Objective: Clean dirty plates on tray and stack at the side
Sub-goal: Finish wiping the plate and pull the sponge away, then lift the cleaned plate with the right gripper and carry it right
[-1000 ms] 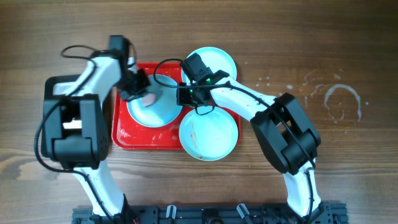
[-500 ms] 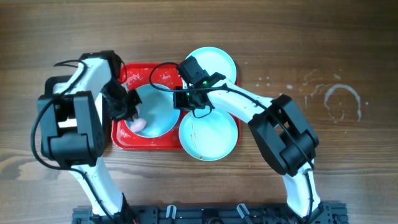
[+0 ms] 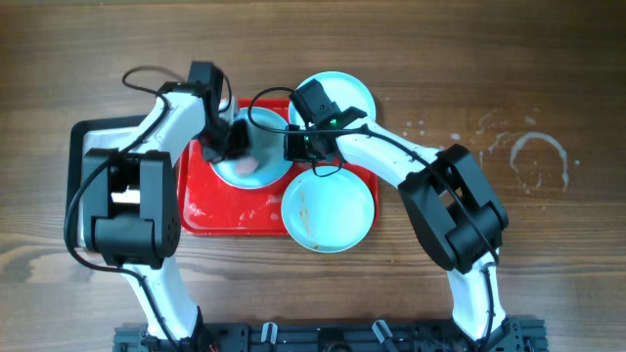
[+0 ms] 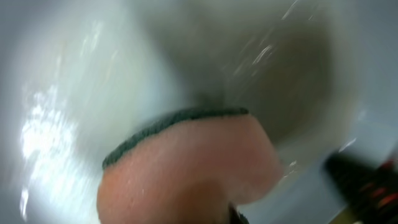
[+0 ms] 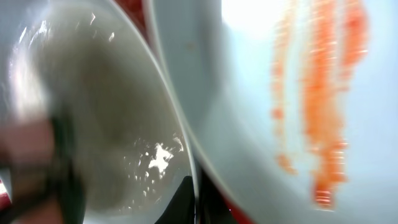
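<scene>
A brown wooden plank table (image 3: 548, 264) fills the overhead view, its grain running left to right, with pale dried ring marks (image 3: 538, 158) at the right of the frame. Nothing of the room beyond the tabletop shows.

The large bright red rectangular plastic tray (image 3: 210, 210) lies flat left of centre, its long axis running left to right across the frame. At the far left, partly under the left arm, sits a smaller black-rimmed tray with a white inside (image 3: 86, 129).

All three plates face up. The pale turquoise round plate with orange-brown streaks (image 3: 328, 210), the smeared plate, sits low in the frame, overhanging the red tray's lower right corner. A like plate, the upper plate (image 3: 337, 90), lies at the top centre, overlapping the tray's far edge. The third, the wet plate (image 3: 256, 174), sits in the tray's upper half; in the right wrist view its glistening rim (image 5: 112, 124) is just beside the smeared plate (image 5: 298, 93).

The right gripper (image 3: 293, 147) is closed on the wet plate's right rim. The left gripper (image 3: 233, 145) is over that plate, its fingers clamped on a pink sponge with a dark green edge (image 4: 186, 168), which presses on the wet surface.
</scene>
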